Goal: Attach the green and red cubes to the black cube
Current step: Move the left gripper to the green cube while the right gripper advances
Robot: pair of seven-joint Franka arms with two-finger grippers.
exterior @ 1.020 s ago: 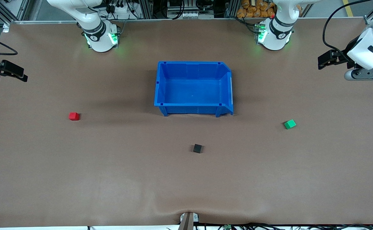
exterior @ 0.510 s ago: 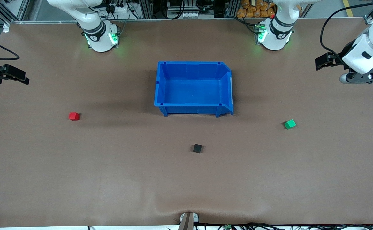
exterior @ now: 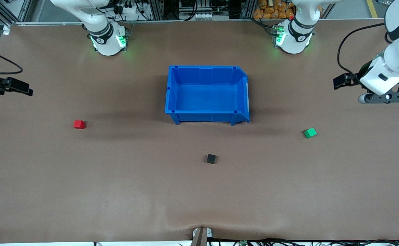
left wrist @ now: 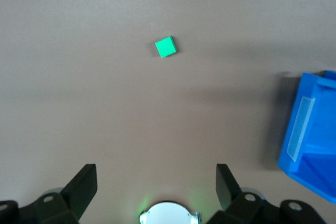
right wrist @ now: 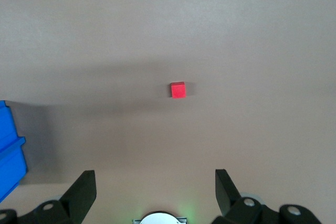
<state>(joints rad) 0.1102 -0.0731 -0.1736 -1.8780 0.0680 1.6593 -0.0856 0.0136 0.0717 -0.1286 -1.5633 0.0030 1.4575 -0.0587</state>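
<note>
red cube, green cube, black cube: flat on table, well apart.

No text, label, brand, number or sign can be read anywhere.

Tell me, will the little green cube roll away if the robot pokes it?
Probably not. The green cube has flat sides and lies flat on the table, so it should slide rather than roll. It looks solid and stiff, so likely no squashing. Being so small, it is probably light and could skid easily.
</note>
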